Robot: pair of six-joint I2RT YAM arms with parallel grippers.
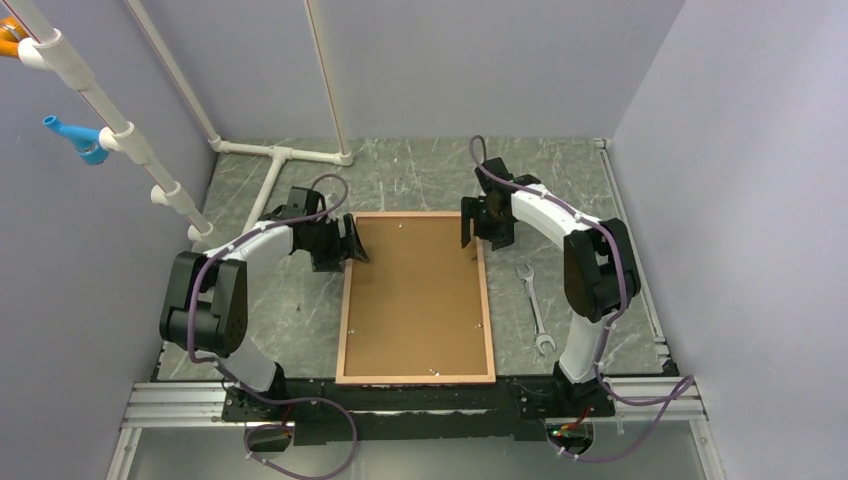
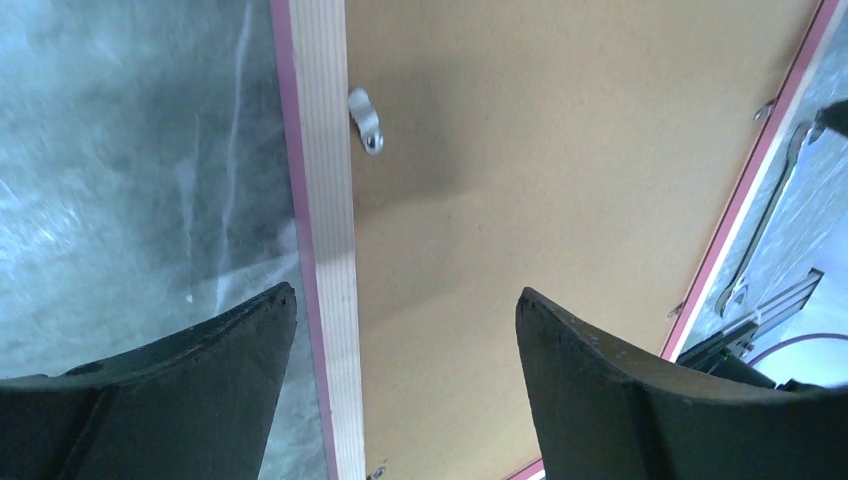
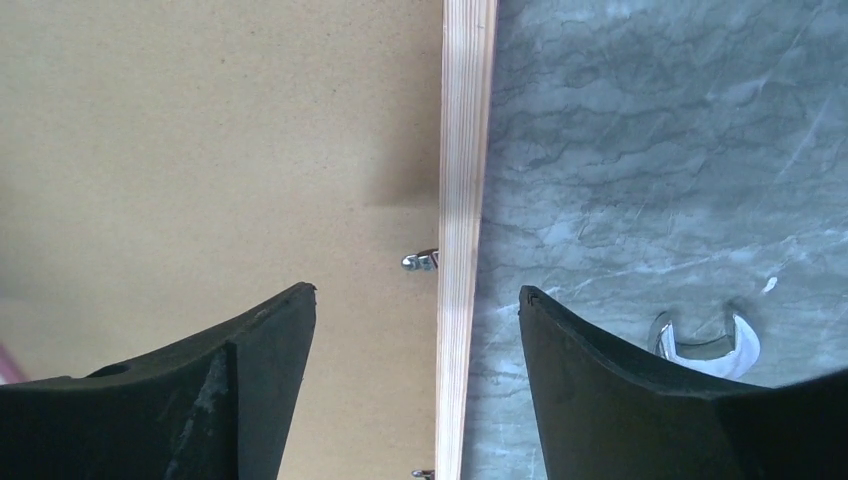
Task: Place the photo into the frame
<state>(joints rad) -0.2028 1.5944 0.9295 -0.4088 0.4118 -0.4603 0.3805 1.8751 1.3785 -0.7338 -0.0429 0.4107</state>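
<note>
The frame (image 1: pixel 344 300) lies flat in the middle of the table, back side up, with narrow pinkish light-wood edges. A plain brown backing board (image 1: pixel 415 295) fills it. The photo is not in view. My left gripper (image 1: pixel 350 245) is open over the frame's far left edge; in the left wrist view (image 2: pixel 405 292) its jaws straddle the wood edge (image 2: pixel 325 200), holding nothing. My right gripper (image 1: pixel 470 232) is open over the far right edge; in the right wrist view (image 3: pixel 417 290) its jaws straddle that edge (image 3: pixel 462 150), holding nothing.
A silver wrench (image 1: pixel 533 305) lies on the table just right of the frame, also in the right wrist view (image 3: pixel 705 340). Small metal clips (image 2: pixel 365 120) (image 3: pixel 420 261) sit along the frame's inner edges. White pipes (image 1: pixel 275 155) lie at the back left.
</note>
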